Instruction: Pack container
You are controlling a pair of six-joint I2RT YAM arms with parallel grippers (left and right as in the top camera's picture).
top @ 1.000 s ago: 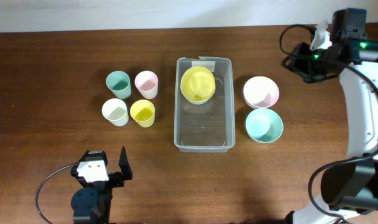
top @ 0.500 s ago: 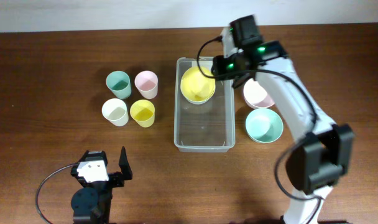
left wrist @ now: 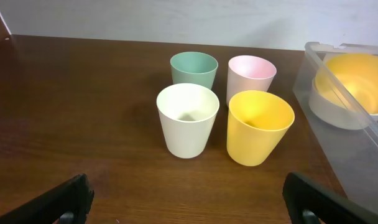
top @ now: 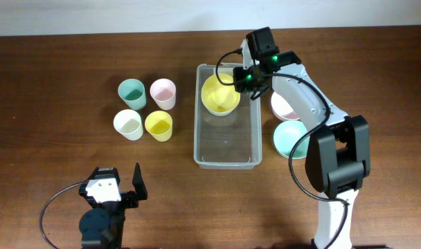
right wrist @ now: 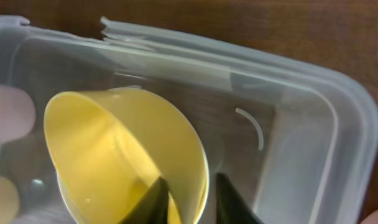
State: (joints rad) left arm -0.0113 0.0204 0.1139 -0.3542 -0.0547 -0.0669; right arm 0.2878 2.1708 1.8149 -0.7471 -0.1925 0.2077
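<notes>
The clear plastic container (top: 228, 162) stands at the table's middle; its rim also shows in the right wrist view (right wrist: 338, 93) and the left wrist view (left wrist: 363, 155). A yellow bowl (top: 217, 95) lies in its far end, tilted in the right wrist view (right wrist: 114, 143). My right gripper (top: 244, 80) reaches into the container, and its fingers (right wrist: 189, 199) are closing on the bowl's rim, one inside and one outside. My left gripper (top: 120, 190) is open and empty near the front left edge, its fingers (left wrist: 189, 205) wide apart.
Several pastel cups stand left of the container: green (top: 131, 93), pink (top: 163, 92), white (top: 128, 124), yellow (top: 158, 125). A pink bowl (top: 297, 107) and a teal bowl (top: 293, 140) sit right of it, under the right arm.
My right arm swung in from the far right corner to the container's far end, and its fingers now sit on the yellow bowl's rim. The left arm has not moved.
</notes>
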